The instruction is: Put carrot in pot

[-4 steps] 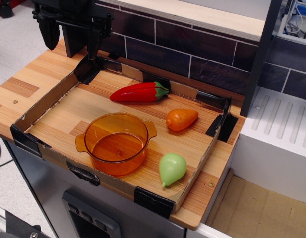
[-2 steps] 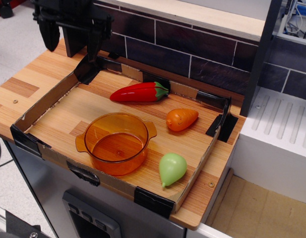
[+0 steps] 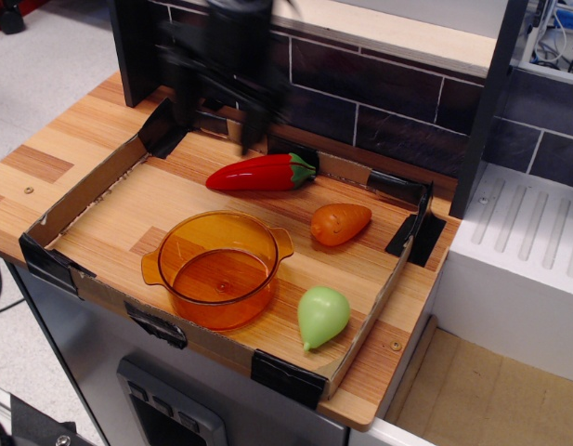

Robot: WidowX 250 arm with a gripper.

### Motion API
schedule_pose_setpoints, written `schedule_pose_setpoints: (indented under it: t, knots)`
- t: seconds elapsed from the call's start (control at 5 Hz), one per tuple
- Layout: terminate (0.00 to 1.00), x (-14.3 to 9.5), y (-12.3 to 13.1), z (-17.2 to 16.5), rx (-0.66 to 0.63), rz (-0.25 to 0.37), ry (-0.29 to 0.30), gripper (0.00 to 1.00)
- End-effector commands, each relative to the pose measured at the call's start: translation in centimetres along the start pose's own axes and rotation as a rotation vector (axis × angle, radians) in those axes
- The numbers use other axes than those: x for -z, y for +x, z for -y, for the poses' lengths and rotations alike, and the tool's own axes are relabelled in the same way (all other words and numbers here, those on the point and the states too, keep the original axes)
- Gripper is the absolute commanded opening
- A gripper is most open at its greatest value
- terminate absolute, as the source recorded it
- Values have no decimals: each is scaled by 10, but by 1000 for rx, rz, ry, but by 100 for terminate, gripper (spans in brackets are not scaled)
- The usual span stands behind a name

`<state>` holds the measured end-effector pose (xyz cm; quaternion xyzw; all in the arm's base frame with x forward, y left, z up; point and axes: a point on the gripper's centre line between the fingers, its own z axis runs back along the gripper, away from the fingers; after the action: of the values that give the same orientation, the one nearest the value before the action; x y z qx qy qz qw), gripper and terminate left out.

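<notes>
Orange and glossy, the carrot point(image 3: 341, 223) is lying toward the right edge of the tabletop point(image 3: 54, 149), apart from the pot point(image 3: 219, 268), which is sitting near the front edge, mouth up and empty, ready to receive it. Hanging above the back edge, the hand point(image 3: 214, 116) is blurring in motion, holding nothing; how wide its fingers are standing I cannot tell. It is probably travelling over the chili point(image 3: 262, 173) toward the carrot for a grasp.
</notes>
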<state>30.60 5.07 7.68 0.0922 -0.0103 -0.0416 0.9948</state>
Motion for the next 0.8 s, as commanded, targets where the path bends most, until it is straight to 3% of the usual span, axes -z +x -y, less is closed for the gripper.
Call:
schedule_pose_setpoints:
  t: [0.0, 0.2, 0.6]
  knots:
    - [0, -20, 0, 52, 156, 107, -129, 100]
    - [0, -8, 2, 70, 202, 141, -136, 100]
    - [0, 10, 18, 87, 176, 135, -96, 100]
